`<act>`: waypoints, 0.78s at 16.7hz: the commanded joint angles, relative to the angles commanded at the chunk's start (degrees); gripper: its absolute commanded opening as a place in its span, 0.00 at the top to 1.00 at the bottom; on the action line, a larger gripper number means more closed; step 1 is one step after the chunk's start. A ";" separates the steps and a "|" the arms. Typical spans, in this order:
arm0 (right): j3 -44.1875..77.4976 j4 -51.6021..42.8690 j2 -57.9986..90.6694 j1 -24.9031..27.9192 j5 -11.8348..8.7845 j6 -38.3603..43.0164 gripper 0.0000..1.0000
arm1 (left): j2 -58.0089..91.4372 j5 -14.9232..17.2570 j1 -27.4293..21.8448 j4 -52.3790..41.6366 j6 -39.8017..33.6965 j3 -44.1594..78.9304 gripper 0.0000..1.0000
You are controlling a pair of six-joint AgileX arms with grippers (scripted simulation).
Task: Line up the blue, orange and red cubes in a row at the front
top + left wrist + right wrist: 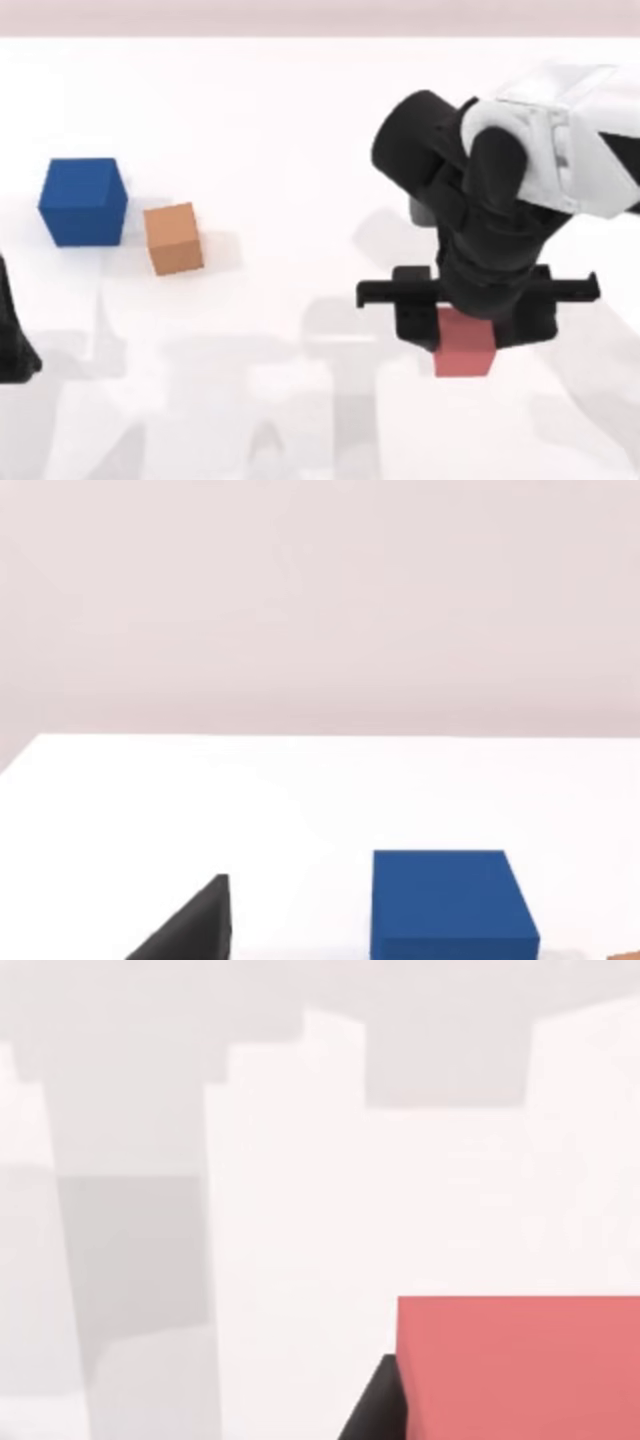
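Right gripper (pixel 463 335) sits low over the red cube (pixel 464 350) at the near right of the table (pixel 280 130); one jaw touches the cube's side, but whether the jaws clamp it cannot be told. Blue cube (pixel 83 200) and orange cube (pixel 173 238) rest side by side at the left. Left gripper (pixel 12 330) is parked at the left edge, jaw state unclear.

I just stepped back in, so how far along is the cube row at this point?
No row is formed. The blue cube and orange cube sit close together at the table's left. In hand: the right gripper is over the red cube on the right. The left gripper is parked at the left edge. All three cubes need lining up.
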 joint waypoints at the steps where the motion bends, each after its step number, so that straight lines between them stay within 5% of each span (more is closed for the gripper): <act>1: -0.14 0.19 0.05 0.00 0.01 0.00 1.00 | 0.00 0.00 0.00 0.00 0.00 0.00 0.00; 13: -10.30 15.52 4.99 0.45 0.13 0.30 1.00 | 0.00 0.00 0.00 0.00 0.00 0.00 0.00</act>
